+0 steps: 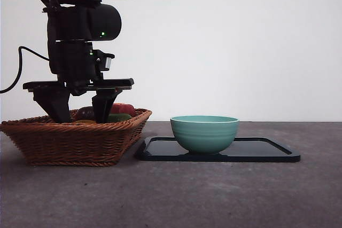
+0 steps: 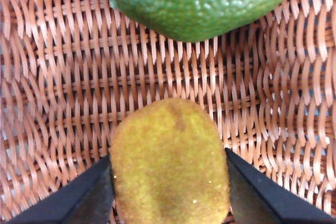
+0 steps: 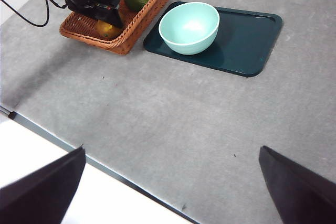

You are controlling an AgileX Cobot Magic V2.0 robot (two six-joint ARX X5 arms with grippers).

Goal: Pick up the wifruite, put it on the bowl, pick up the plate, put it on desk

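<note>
Four fruits in basket [image 1: 75, 142]; bowl [image 1: 204, 133] on tray [image 1: 267, 150].

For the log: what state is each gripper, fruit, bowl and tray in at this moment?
left gripper: down in the basket, one jaw either side of the wifruite
right gripper: open, empty, high over the desk
green fruit: lying in basket
bowl: upright, empty, on the tray

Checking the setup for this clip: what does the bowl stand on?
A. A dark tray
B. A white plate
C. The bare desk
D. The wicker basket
A: the bowl stands on a dark tray beside the basket, while the left gripper is down in the basket, its jaws on either side of the wifruite.
</note>
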